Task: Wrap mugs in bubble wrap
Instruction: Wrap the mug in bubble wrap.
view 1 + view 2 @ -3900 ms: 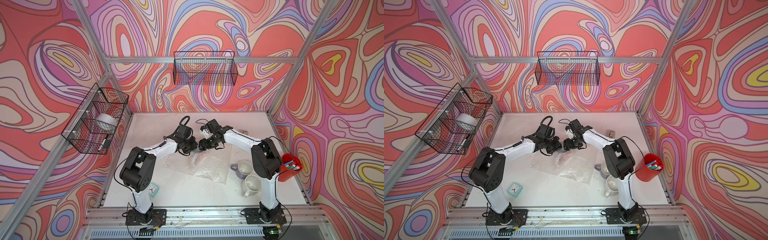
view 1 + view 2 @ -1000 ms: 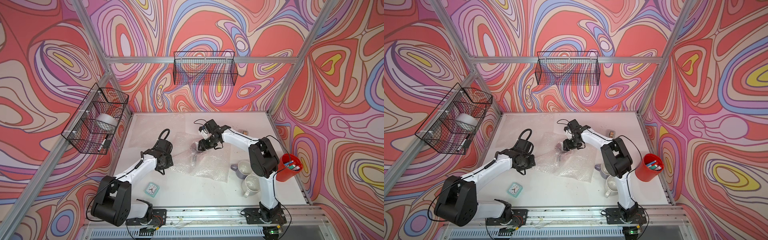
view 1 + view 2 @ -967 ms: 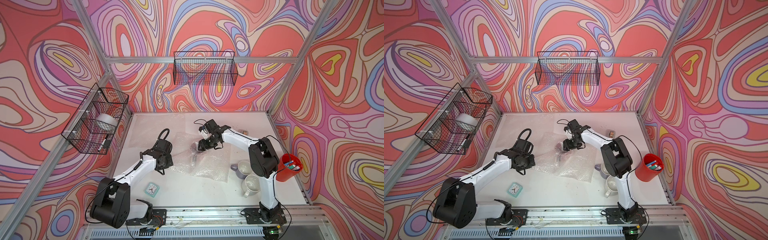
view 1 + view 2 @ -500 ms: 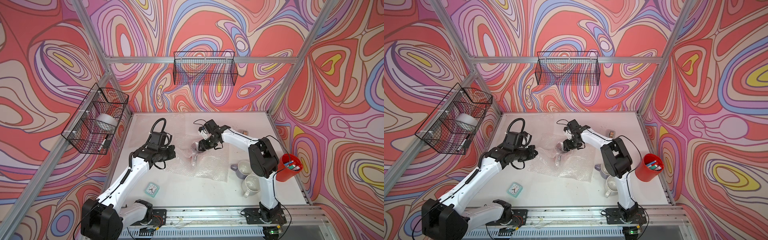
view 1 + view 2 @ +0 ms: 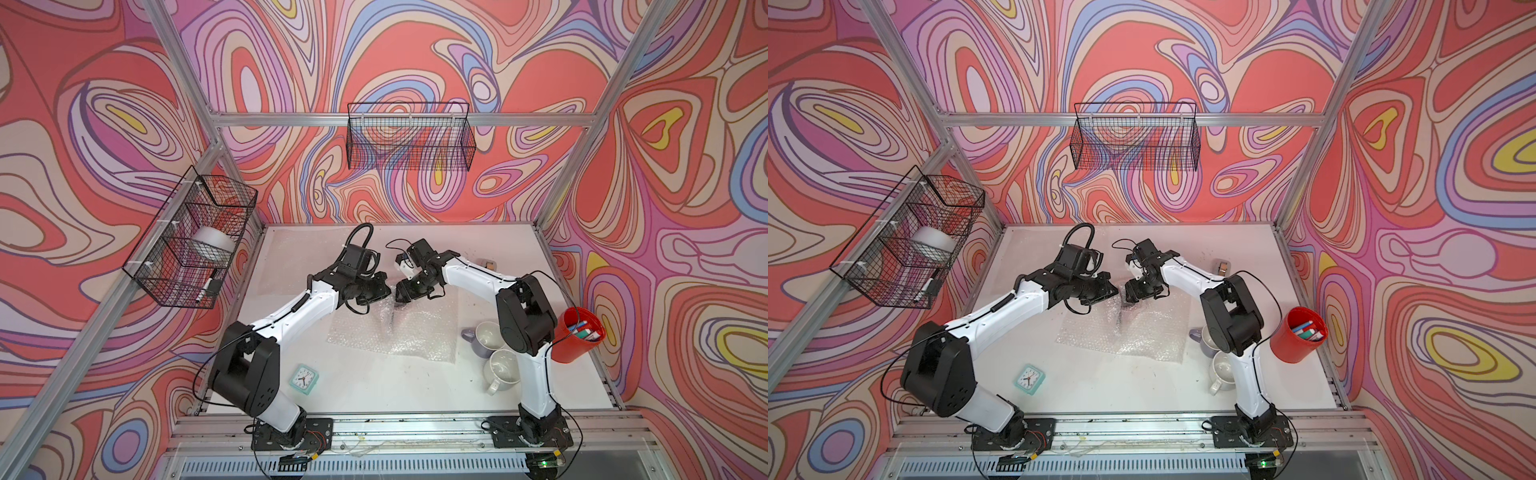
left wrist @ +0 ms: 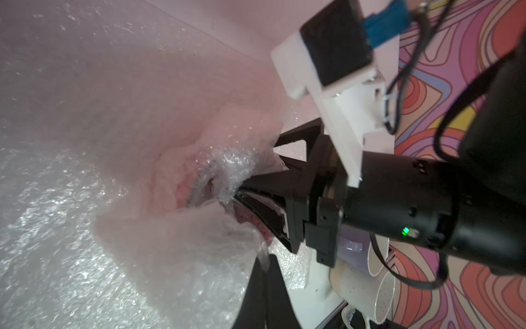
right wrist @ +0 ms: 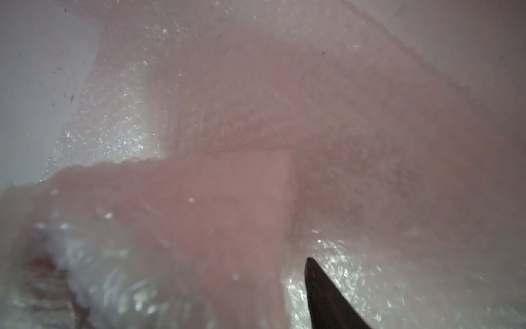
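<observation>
**Two robot arms bundle a red mug in bubble wrap**

In both top views, the left gripper point(image 5: 384, 291) and right gripper point(image 5: 401, 293) meet over the middle of the bubble wrap point(image 5: 399, 338). A lavender mug point(image 5: 484, 338) and a white mug point(image 5: 500, 372) sit bare just beside that sheet.

Left wrist view: the right jaws grasp the red mug point(image 6: 183, 189) through the wrap, apparently steadying it. The left jaws are clenched on a raised flap, probably to fold it over.

Right wrist view: mostly blurred wrap.

Count: three mugs, one sheet in use.
</observation>
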